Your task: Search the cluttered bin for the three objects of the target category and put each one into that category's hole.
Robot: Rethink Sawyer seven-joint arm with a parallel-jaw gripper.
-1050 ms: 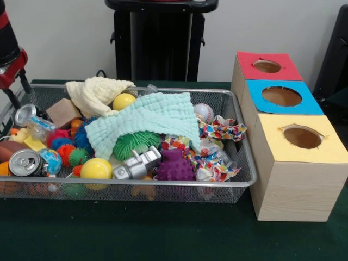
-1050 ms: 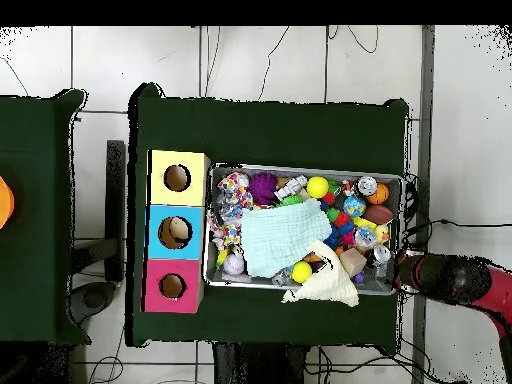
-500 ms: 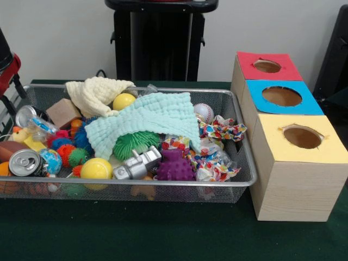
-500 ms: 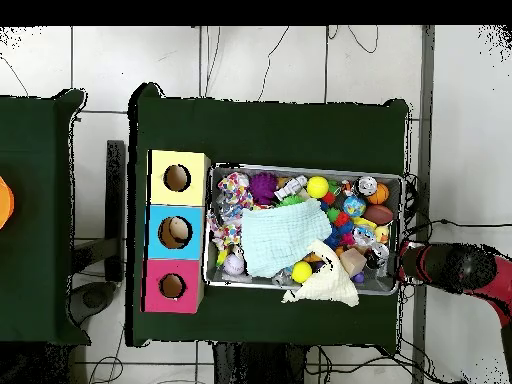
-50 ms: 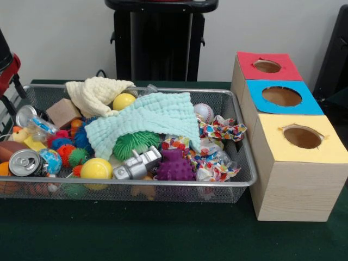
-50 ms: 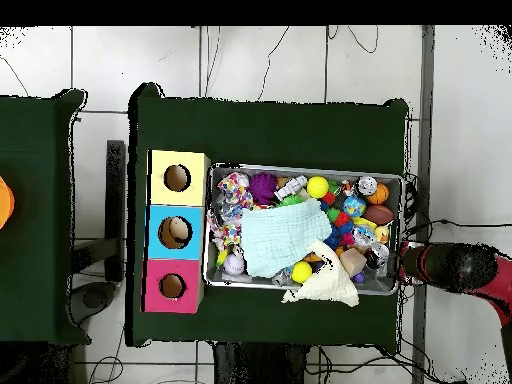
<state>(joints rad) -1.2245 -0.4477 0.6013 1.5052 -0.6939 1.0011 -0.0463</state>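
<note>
The wire mesh bin is full of mixed objects. A mint cloth lies across its middle and a cream cloth hangs over the back rim. Around them lie yellow balls, a baseball, a purple spiky ball, a green spiky ball, a silver toy and a drink can. Beside the bin stand three boxes with round holes: red, blue, yellow. My gripper hangs just outside the bin's end, holding nothing I can see.
Crumpled colourful patterned cloths fill the bin's end nearest the boxes. Small spiky balls and a globe ball crowd the other end. The green tablecloth runs in front of the bin. A black stand rises behind it.
The arm has drawn a little further away from the bin's end, outward past the table edge. The bin's contents have not moved.
</note>
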